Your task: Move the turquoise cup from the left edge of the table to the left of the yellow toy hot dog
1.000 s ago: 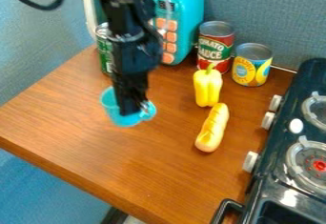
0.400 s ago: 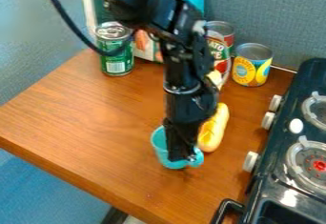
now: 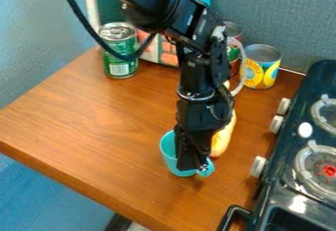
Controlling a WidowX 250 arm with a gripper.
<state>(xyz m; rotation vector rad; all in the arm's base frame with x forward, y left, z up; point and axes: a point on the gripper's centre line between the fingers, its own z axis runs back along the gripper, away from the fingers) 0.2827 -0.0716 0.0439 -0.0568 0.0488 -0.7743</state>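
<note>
- Arm: one black arm [image 3: 199, 68] is extended from the top edge, angled down to the right, then directed nearly straight down.
- Gripper: one black gripper [image 3: 193, 167] is pointed downward and closed on the cup, at the handle side.
- Cup: one turquoise cup [image 3: 169, 152] is held roughly upright over the front right part of the wooden counter [image 3: 98, 136]. Whether its base is supported by the counter cannot be told.
- Roll: one yellow-brown roll [image 3: 224, 137] is located behind and to the right of the cup, and is partly covered by the gripper.
- Cans: three are counted. One green can [image 3: 119, 53] is placed at the rear left; one red-and-green can [image 3: 234, 31], partly covered by the arm, and one yellow-and-blue can [image 3: 262, 63] are placed at the rear right.
- Appliance: one turquoise unit with orange buttons [image 3: 169, 59] is positioned between the green and red-and-green cans.
- Stove: one black stove [image 3: 279, 186] is installed at the right; two burners [image 3: 322, 168] are seen.
</note>
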